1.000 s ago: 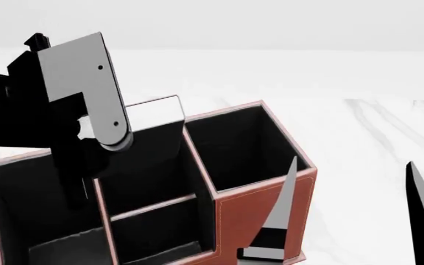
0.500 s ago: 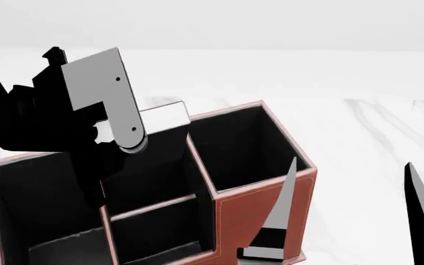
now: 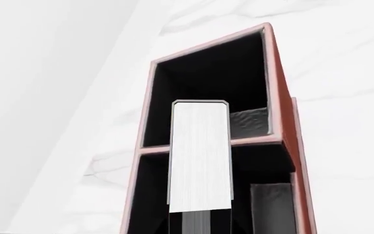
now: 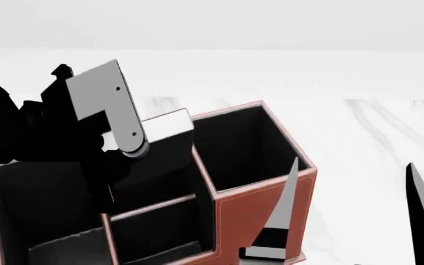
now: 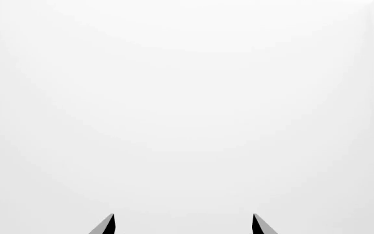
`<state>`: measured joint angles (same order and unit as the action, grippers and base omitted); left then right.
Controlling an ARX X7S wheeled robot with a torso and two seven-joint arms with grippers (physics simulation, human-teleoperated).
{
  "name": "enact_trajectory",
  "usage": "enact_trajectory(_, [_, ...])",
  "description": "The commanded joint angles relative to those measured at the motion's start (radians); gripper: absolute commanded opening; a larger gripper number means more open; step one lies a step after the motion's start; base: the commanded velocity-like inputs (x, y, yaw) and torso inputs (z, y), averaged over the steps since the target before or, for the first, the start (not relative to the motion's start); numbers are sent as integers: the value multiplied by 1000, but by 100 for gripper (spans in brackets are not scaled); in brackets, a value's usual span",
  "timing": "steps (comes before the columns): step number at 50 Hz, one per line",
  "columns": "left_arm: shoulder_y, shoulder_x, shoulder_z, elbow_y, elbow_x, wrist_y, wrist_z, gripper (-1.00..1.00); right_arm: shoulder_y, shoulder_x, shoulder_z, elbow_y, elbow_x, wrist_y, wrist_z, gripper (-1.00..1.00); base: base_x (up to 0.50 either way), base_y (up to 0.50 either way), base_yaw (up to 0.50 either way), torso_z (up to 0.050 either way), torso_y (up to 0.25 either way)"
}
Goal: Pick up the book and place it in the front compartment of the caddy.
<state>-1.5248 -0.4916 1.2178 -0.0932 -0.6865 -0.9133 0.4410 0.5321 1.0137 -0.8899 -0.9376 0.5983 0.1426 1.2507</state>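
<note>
The caddy [image 4: 250,212] is a reddish-brown box with black-lined cells, low and centre-left in the head view. My left gripper [image 4: 115,165] is shut on the book [image 4: 168,125] and holds it upright over the caddy's middle cells, white page edge up. The book's lower part is hidden behind the arm. In the left wrist view the book's white edge [image 3: 200,151] runs out from my left gripper [image 3: 200,225] across a divider of the caddy [image 3: 276,87]. My right gripper [image 4: 352,221] is open and empty to the right of the caddy; its two tips show in the right wrist view [image 5: 183,224].
The white marble table [image 4: 374,127] stretches behind and to the right of the caddy. One right finger [image 4: 280,212] stands just in front of the caddy's right front wall. The right wrist view shows plain white surface beyond the two gripper tips.
My left arm has carried the book a little to the right and lower, toward the caddy's middle. The right gripper and the caddy have not moved.
</note>
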Motion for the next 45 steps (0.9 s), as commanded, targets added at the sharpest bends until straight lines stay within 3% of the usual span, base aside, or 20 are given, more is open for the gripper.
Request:
enact_trajectory(1, [22,-4,-24,-42,40,56,-28,-100,-2,-2,0,2,0,-1,-2,100,0,0,0,0,0])
enact_trajectory(45, [139,49,38,-223,162,254,-49,-100,-8,5,11,0,0,-3,0,100,0,0,0,0,1])
